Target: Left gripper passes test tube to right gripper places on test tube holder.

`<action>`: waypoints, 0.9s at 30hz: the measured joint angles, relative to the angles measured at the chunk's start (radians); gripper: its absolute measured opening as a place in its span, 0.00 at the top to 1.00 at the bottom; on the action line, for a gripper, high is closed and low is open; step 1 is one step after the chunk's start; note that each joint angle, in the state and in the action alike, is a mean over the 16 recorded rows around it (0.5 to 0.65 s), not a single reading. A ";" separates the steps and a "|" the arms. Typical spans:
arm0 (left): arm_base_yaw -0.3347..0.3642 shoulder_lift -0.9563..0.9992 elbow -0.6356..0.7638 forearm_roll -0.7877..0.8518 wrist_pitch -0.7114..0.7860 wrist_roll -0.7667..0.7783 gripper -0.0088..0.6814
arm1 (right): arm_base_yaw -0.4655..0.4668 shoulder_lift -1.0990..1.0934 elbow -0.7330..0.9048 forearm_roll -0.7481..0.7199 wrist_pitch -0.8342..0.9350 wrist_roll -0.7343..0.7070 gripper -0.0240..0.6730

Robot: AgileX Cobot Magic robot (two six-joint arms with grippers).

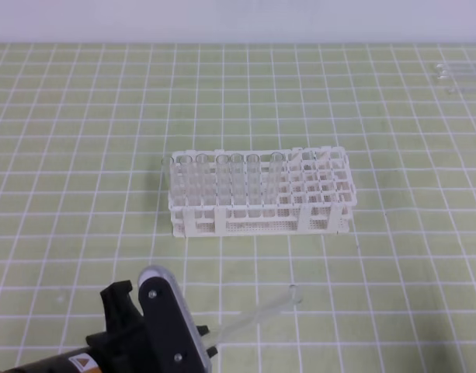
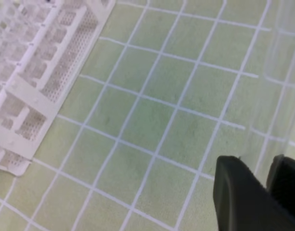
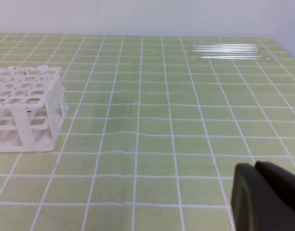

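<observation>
Test tube (image 1: 257,315) sticks out up and to the right from the left gripper (image 1: 206,340), whose black jaws are closed on its lower end at the bottom of the high view, left of centre. The tube is tilted, its open end nearest the rack and raised above the table (image 1: 393,264). In the left wrist view the tube (image 2: 282,72) shows as a faint clear band running up the right edge from between the two dark fingers (image 2: 243,197).

Beyond the tube's tip stands the test tube holder (image 1: 261,193), a white rack in the middle of the green gridded table, well apart from the gripper. Several clear tubes already stand in its left half.

Only a black corner of the right gripper (image 3: 265,199) shows at the bottom right of its own camera view; whether it is open or closed cannot be told. More spare tubes (image 3: 229,50) lie flat near the far right of the table.
</observation>
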 joint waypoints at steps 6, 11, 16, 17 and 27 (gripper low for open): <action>0.000 0.014 0.000 0.001 -0.050 -0.010 0.98 | 0.000 0.000 0.000 0.053 -0.015 0.000 0.97; 0.000 0.043 0.000 -0.001 -0.111 -0.019 0.98 | 0.000 0.000 0.000 0.298 -0.061 0.000 0.97; 0.000 0.086 0.000 -0.001 -0.173 -0.023 0.98 | 0.000 0.000 0.000 0.668 -0.139 0.000 0.97; 0.000 0.095 0.000 -0.001 -0.185 -0.023 0.98 | 0.000 0.000 0.000 0.742 -0.159 0.000 0.97; 0.000 0.161 0.000 0.000 -0.313 -0.024 0.98 | 0.000 0.000 0.000 1.192 -0.265 -0.015 0.97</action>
